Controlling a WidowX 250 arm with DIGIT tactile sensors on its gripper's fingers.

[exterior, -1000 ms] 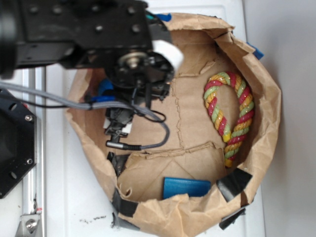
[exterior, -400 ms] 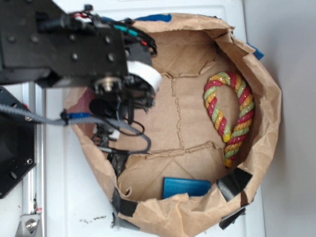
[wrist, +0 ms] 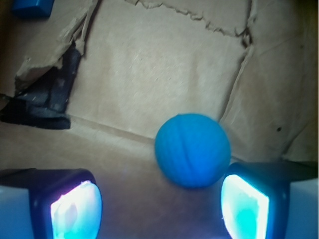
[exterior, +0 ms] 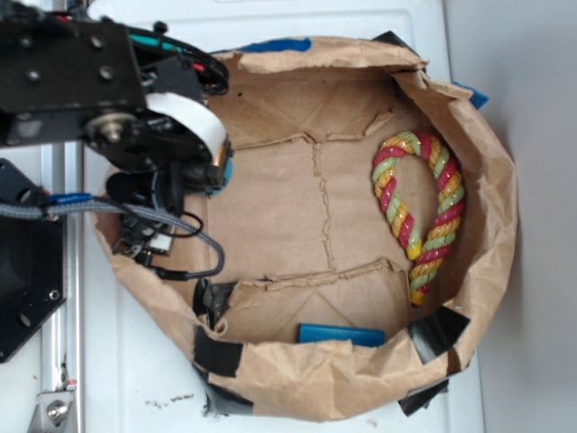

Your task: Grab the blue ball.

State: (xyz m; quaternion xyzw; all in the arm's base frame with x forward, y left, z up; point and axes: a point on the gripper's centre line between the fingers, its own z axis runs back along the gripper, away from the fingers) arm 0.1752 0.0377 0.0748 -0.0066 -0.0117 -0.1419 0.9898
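1. Spread wide, the gripper (wrist: pixel 159 204) shows two glowing pads (wrist: pixel 76 209) at the bottom of the wrist view, with nothing clamped between them; only their upper parts are in frame.
2. Sitting on the brown paper floor, the blue ball (wrist: pixel 192 149) lies between the pads but far over to the right one, just beside it; whether they touch is hard to tell. A faint curved groove runs down the ball's face.
3. From the exterior view the ball is hidden under the black arm (exterior: pixel 99 90), which covers the left side of the paper bag (exterior: pixel 361 383); only a thin teal sliver shows at the arm's edge.
4. Against the bag's right wall lies a red, yellow and green rope (exterior: pixel 422 212), bent in a hook, well apart from the arm.
5. Partly hidden behind the bag's near wall, a flat blue block (exterior: pixel 341 335) shows only its top strip; in the wrist view it is cut off at the upper left corner.
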